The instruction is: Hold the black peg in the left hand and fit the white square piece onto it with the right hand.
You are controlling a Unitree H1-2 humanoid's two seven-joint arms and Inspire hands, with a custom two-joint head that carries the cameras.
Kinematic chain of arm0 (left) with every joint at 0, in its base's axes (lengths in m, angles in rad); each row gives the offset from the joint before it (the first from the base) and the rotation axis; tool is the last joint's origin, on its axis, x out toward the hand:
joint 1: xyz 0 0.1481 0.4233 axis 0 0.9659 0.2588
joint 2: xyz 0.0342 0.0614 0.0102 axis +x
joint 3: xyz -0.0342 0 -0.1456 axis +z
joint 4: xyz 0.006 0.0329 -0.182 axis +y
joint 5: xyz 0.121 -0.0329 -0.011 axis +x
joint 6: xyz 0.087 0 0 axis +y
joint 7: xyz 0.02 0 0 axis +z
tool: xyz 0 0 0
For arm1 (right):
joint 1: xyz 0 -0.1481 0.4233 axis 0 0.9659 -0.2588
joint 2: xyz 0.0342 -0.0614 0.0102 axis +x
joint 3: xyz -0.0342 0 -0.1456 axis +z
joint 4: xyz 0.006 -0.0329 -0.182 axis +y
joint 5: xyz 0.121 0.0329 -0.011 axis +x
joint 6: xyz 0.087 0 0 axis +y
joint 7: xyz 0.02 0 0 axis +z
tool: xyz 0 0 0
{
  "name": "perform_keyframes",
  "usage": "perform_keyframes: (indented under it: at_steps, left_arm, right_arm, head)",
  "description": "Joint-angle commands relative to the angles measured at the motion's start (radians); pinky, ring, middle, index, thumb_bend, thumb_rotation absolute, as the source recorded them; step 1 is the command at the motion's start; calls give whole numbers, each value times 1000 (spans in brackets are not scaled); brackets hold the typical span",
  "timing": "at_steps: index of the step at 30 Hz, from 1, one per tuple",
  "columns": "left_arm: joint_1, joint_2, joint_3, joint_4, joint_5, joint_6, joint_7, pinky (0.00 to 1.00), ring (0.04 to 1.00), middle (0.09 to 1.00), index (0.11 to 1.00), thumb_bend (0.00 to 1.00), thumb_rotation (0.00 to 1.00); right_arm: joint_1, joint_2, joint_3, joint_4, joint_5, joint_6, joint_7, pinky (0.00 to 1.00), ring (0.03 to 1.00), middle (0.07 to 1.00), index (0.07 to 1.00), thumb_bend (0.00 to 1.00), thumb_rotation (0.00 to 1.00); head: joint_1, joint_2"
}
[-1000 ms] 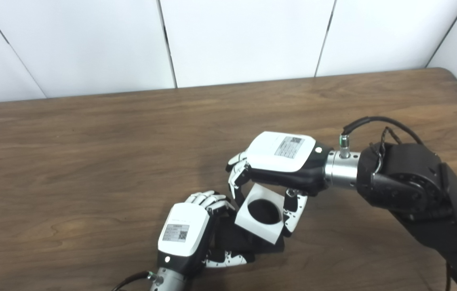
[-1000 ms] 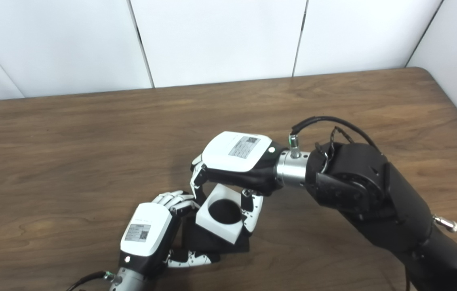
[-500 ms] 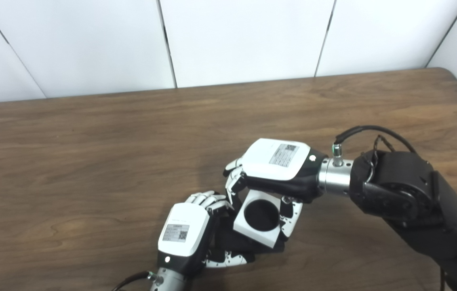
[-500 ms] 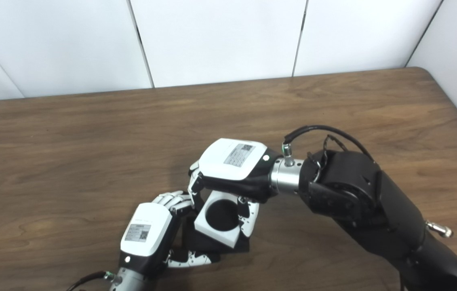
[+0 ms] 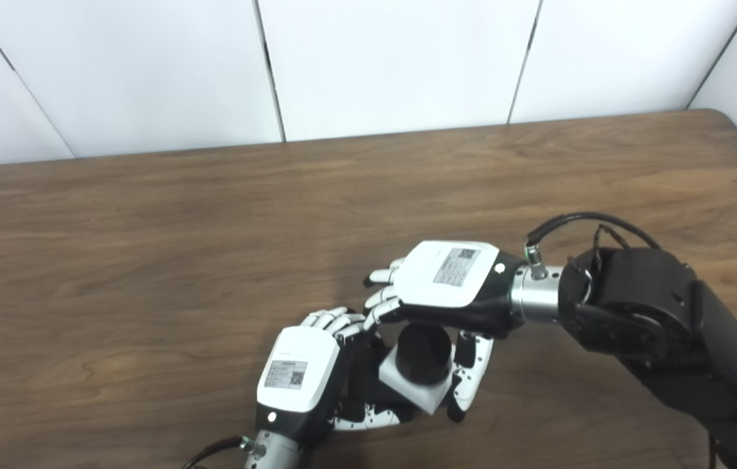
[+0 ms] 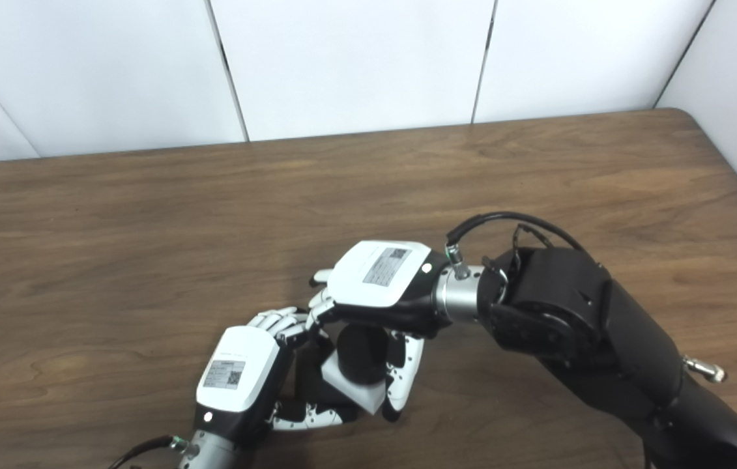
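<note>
**Square seated over the peg, right hand loosening**

The left hand [image 5: 300, 381] sits low on the table [image 5: 146, 260], its fingers curled around the black base of the peg [image 5: 425, 352], so that the peg points up and cannot slide while something is pushed onto it. That is the reason for the low, braced grip: the table takes the downward load and the hand only has to stop the peg from tipping or turning.

The white square [image 5: 419, 389] now lies around the peg, with the peg's round black top standing up through its hole. It looks tilted a little, one corner lower toward the camera (whether it is pressed fully down to the base cannot be told from either view).

The right hand [image 5: 443, 293] hovers palm down directly over the pair. Its fingers [image 5: 382, 296] are spread outward and appear clear of the square, while the thumb [image 5: 469, 378] hangs down beside the square's right edge, close to it or touching it; contact cannot be judged. It seems to hold nothing firmly, more a released grip than a grasp. Staying above the peg keeps it placed to press the square down if the fit is incomplete.

Judged from this, the fitting step is essentially done.
</note>
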Motion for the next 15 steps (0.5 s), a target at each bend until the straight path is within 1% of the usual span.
perform_keyframes:
  at_steps: [1,6,11,13,14,15]
  left_arm:
    - [-7,4,-7,13,40,12,-29,810,812,749,486,518,51]
    - [-7,10,-1,16,39,12,-26,809,808,744,486,515,55]
    - [4,-3,16,17,59,38,-4,796,794,737,488,508,85]
    - [7,-10,25,12,76,54,-5,787,789,738,492,508,95]
    - [8,-11,29,8,80,60,-10,786,788,741,538,613,274]
    - [9,-13,32,4,84,66,-15,783,788,746,590,701,420]
  right_arm:
    - [-42,7,-29,-32,-10,15,-2,966,978,887,827,1000,477]
    - [-48,9,-69,-32,11,31,-8,951,975,892,827,1000,482]
    - [-44,10,-112,-29,27,41,-18,930,967,880,822,1000,475]
    - [-40,9,-128,-30,28,50,-21,923,963,875,815,1000,472]
    - [-36,8,-138,-30,28,54,-26,921,962,874,812,1000,472]
    - [-33,6,-146,-31,30,56,-30,918,957,868,807,1000,468]
  head:
    - [1,2]
    - [6,-1]
    - [16,-7]
    - [20,-8]
    - [24,-8]
    - [24,-8]
